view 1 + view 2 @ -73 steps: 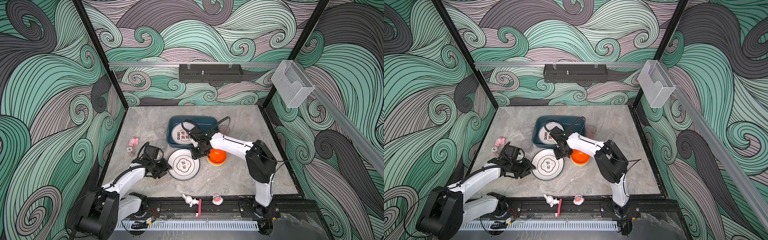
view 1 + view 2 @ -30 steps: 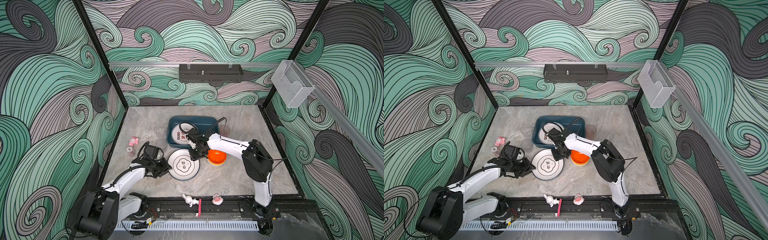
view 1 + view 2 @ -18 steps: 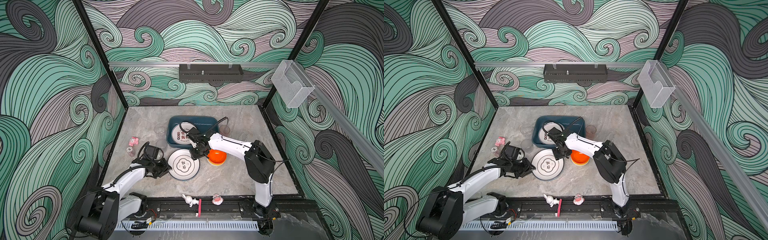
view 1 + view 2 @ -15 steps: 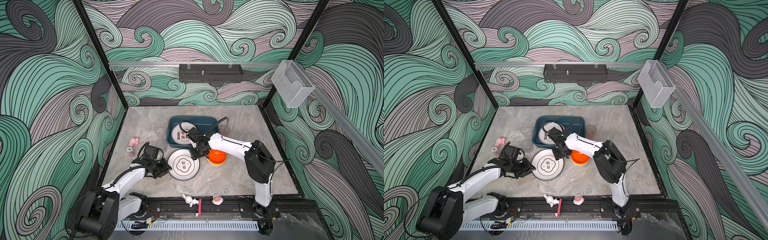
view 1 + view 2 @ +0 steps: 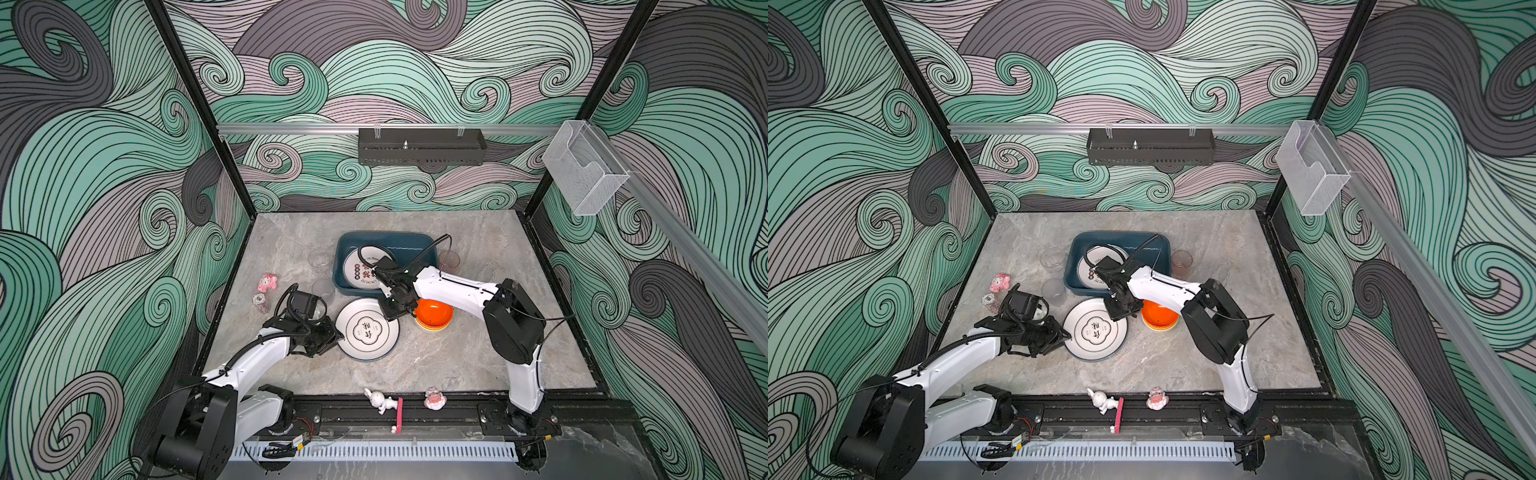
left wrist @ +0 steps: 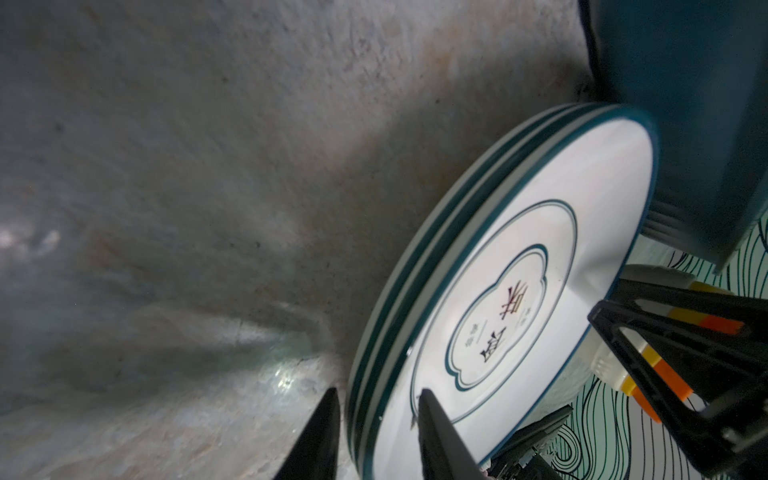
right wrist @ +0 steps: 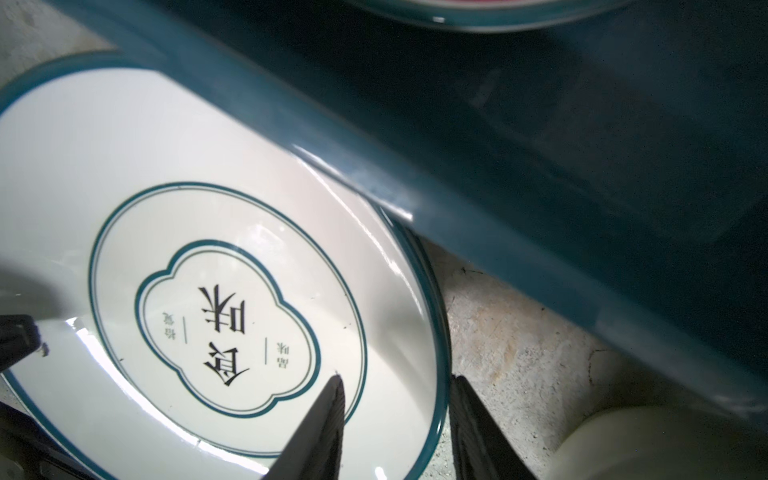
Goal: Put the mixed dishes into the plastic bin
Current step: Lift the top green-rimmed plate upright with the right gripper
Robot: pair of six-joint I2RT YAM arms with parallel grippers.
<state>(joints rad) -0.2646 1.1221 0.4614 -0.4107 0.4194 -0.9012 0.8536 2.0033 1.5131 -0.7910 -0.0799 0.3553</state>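
Left tool (image 6: 376, 395) and right tool (image 7: 395, 376) straddle the plate (image 5: 368, 330) rim (perhaps gripping).

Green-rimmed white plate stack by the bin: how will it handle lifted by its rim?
The round white green-rimmed plate stack is probably stiff but heavy: several layered rims show. Glossy glaze suggests slippery grips. Merely stacked, plates might slide apart if tilted.

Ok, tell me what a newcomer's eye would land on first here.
The swirling green and grey wave walls dominate everything. Next, mid-table, two white arms meet at a green-rimmed white plate, the left end effector and right end effector at opposite edges. A bright orange bowl sits just right of it, in front of the blue bin.
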